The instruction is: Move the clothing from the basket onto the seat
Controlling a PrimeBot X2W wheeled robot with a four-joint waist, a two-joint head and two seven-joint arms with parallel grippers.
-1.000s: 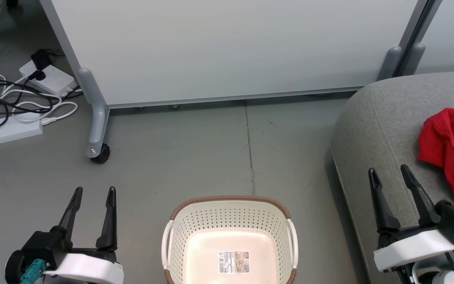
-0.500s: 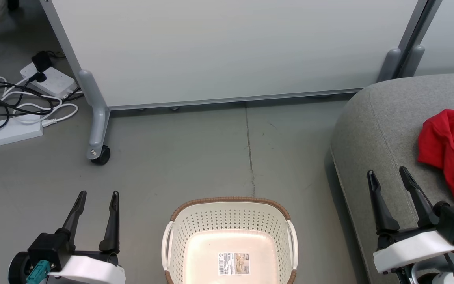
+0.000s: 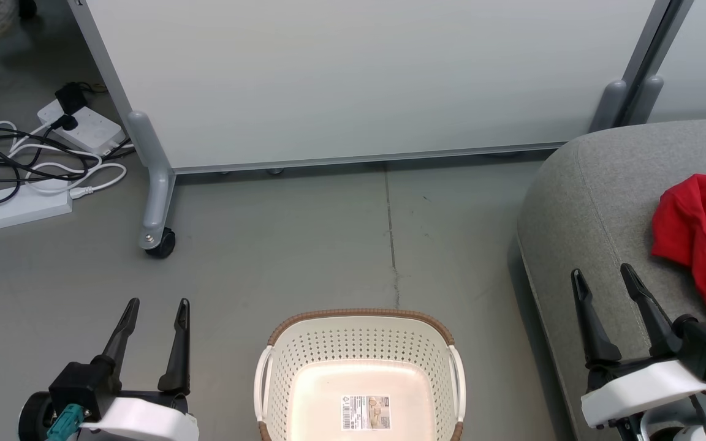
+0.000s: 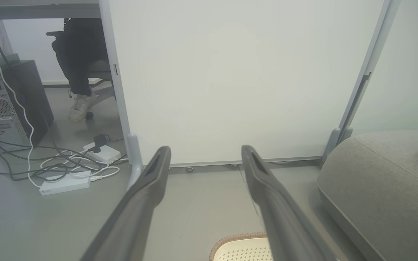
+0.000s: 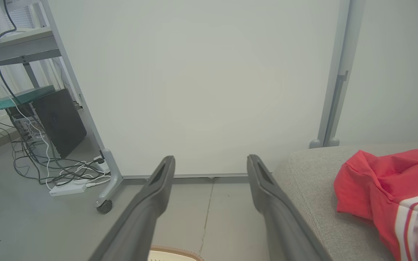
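Between the left end effector (image 3: 160, 303) and the right end effector (image 3: 600, 271) stands the basket (image 3: 359, 340) on the floor. Both are spread wide, holding nothing. Just right of the right one, the jersey (image 3: 702, 233) lies on the seat (image 3: 592, 202).
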